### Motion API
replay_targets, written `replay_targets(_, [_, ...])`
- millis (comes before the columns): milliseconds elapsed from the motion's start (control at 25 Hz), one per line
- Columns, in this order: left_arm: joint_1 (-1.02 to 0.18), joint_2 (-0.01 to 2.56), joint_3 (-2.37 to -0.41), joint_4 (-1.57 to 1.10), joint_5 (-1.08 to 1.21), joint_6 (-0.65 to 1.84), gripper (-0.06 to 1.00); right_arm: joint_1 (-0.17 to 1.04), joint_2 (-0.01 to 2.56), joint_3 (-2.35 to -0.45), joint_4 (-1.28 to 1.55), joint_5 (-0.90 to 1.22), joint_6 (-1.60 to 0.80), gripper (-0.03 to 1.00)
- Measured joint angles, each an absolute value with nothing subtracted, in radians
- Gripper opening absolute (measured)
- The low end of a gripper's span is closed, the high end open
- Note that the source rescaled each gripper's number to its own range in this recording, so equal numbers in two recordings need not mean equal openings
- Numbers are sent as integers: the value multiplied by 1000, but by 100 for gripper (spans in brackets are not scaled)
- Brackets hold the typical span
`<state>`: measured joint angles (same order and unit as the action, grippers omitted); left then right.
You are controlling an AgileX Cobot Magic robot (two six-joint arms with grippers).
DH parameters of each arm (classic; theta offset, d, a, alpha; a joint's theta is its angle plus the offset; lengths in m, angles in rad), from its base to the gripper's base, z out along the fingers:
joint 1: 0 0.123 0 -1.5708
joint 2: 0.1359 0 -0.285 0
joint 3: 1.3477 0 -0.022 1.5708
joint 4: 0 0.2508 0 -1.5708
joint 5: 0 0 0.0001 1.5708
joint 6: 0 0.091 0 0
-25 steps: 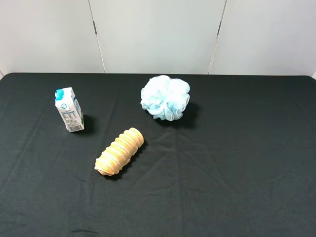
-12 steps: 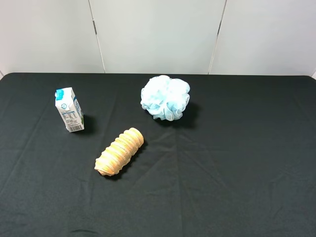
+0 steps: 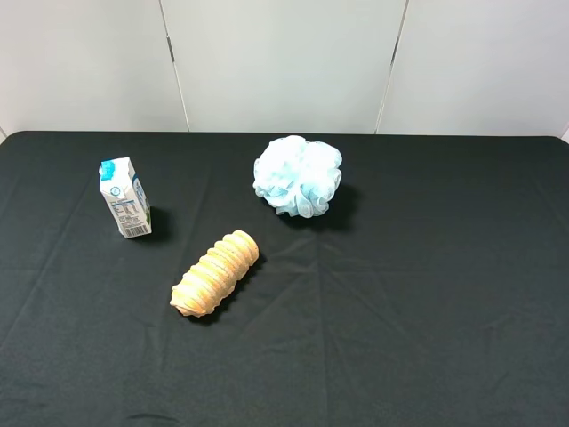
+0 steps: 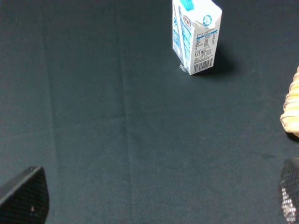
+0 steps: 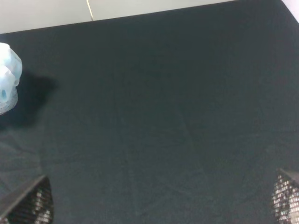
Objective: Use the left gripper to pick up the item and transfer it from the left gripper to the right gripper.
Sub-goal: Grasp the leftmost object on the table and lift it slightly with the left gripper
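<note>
The item, a small white carton [image 3: 125, 197] with a light-blue top, stands upright at the left of the black table. It also shows in the left wrist view [image 4: 195, 36], far ahead of my left gripper [image 4: 159, 200]. That gripper is open and empty, with only its two fingertips [image 4: 25, 196] showing at the frame's corners. My right gripper [image 5: 159, 203] is open and empty too, its fingertips [image 5: 28, 205] wide apart over bare cloth. Neither arm shows in the exterior high view.
A ribbed orange-tan roll [image 3: 215, 272] lies near the table's middle, and its end shows in the left wrist view [image 4: 292, 106]. A pale-blue bath pouf [image 3: 298, 175] sits toward the back and shows in the right wrist view [image 5: 8, 77]. A white wall [image 3: 284, 62] stands behind the black table [image 3: 427, 302].
</note>
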<state>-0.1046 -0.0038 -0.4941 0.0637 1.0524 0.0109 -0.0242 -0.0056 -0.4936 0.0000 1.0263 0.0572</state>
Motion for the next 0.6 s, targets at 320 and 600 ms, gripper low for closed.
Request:
replay_targets(320, [-105,51,-540,77,1065,11,99,-24,-6,-494,0,1026,57,100])
replay_targets(600, [-105,293,-654,82,1072,10,100,-24,-6,-494,0,1026,57,100])
